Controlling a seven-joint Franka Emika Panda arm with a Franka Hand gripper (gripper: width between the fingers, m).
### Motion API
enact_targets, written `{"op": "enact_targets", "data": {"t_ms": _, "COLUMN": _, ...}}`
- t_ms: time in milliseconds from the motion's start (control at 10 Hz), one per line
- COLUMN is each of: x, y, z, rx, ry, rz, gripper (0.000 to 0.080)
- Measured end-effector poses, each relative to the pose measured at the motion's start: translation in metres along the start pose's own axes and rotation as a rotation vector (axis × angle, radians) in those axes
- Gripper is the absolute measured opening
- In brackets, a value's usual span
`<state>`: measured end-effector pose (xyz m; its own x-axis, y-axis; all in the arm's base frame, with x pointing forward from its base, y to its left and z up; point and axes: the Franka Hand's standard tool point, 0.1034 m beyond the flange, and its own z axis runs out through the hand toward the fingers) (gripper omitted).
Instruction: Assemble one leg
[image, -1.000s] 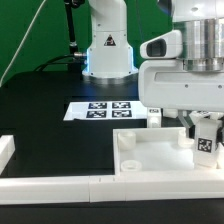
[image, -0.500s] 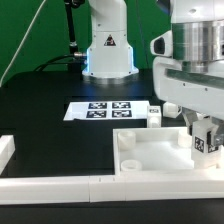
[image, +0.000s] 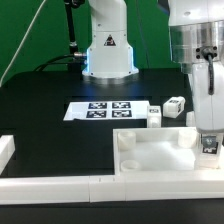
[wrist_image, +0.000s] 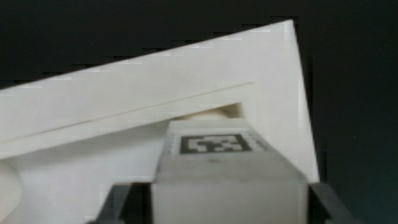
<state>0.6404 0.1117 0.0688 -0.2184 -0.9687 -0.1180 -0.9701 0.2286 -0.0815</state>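
1. The leg (wrist_image: 215, 150) is gripped between the jaws of the gripper (image: 208, 140); in the wrist view a dark finger is seen pressed against each side of it, its tagged face turned to the camera.

2. The leg is held at the exterior view's right, over the tray (image: 150, 156), at the tray's right end beside the near right corner. In that view only its lower part with a tag (image: 208, 146) is seen below the fingers.

3. The long axis of the leg appears to be upright, in line with the jaws, so the coming move is judged to turn on what lies straight below it.

4. In the wrist view a notch in the tray's edge (wrist_image: 217, 108) is seen just beyond the leg's end; this is taken to be the corner socket. Whether the leg has touched the tray cannot be told.

5. Other loose legs (image: 174, 105) lie on the worktop (image: 40, 110) near the marker board (image: 100, 109), well apart from the jaws.
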Motion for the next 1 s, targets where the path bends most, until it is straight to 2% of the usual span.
{"op": "enact_targets", "data": {"t_ms": 100, "x": -0.0004, "y": 0.0021, "z": 0.0004, "rx": -0.011, "ry": 0.005, "rz": -0.078, "gripper": 0.0285}}
{"op": "enact_targets", "data": {"t_ms": 200, "x": -0.0018, "y": 0.0048, "z": -0.0007, "rx": -0.031, "ry": 0.008, "rz": -0.264, "gripper": 0.0429}}
{"op": "enact_targets", "data": {"t_ms": 300, "x": -0.0014, "y": 0.0029, "z": -0.0032, "rx": -0.025, "ry": 0.004, "rz": -0.495, "gripper": 0.059}}
{"op": "enact_targets", "data": {"t_ms": 400, "x": -0.0012, "y": 0.0045, "z": -0.0025, "rx": -0.034, "ry": -0.002, "rz": -0.666, "gripper": 0.059}}
{"op": "enact_targets", "data": {"t_ms": 500, "x": -0.0013, "y": 0.0058, "z": -0.0021, "rx": -0.041, "ry": -0.006, "rz": -0.759, "gripper": 0.0631}}
{"op": "enact_targets", "data": {"t_ms": 800, "x": 0.0009, "y": 0.0041, "z": -0.0021, "rx": -0.039, "ry": 0.0, "rz": -0.949, "gripper": 0.0649}}
{"op": "enact_targets", "data": {"t_ms": 900, "x": 0.0008, "y": 0.0037, "z": -0.0022, "rx": -0.037, "ry": 0.0, "rz": -0.986, "gripper": 0.0649}}
{"op": "enact_targets", "data": {"t_ms": 1000, "x": 0.0011, "y": -0.0032, "z": -0.0036, "rx": -0.018, "ry": 0.045, "rz": -1.206, "gripper": 0.0649}}
